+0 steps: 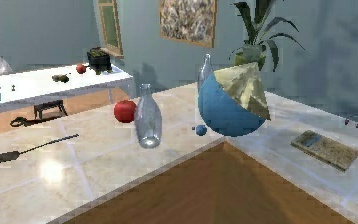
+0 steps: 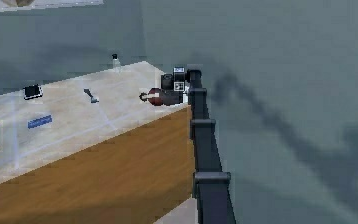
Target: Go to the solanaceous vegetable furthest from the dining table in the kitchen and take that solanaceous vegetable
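Note:
A red round vegetable, seemingly a tomato (image 1: 124,110), lies on the marble counter (image 1: 97,170) just left of a clear glass bottle (image 1: 148,118). A second small red thing (image 1: 81,69) sits on the white table (image 1: 47,82) farther back at the forward view's left. In the arm side view, the dark arm (image 2: 205,150) rises along the counter's end. The gripper (image 2: 149,96) reaches over the countertop (image 2: 77,110) beside its white marker squares (image 2: 177,84). A reddish blob (image 2: 161,98) lies at the fingers on the counter. I cannot tell whether the gripper holds anything.
A big blue bowl (image 1: 227,108) with a tan lump, a book (image 1: 325,148) and a long dark utensil (image 1: 32,148) share the counter. A black toaster (image 1: 99,60) stands on the white table. In the arm side view, small dark things (image 2: 32,92) (image 2: 90,96) and a blue thing (image 2: 39,122) lie on the counter.

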Robot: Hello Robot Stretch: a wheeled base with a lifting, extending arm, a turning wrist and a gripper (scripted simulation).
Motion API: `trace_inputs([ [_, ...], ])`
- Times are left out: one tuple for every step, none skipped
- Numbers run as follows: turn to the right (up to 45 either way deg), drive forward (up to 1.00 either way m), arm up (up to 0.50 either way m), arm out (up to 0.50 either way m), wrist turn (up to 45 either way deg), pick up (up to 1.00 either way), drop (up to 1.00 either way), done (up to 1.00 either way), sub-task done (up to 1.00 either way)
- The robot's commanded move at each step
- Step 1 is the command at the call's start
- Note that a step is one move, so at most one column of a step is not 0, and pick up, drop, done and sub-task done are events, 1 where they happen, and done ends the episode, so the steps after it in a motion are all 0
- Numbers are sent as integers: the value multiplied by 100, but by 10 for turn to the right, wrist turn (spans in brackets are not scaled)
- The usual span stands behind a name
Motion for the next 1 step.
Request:
trace_inputs([
  [0,0,0,0,0,100,0,0,0],
])
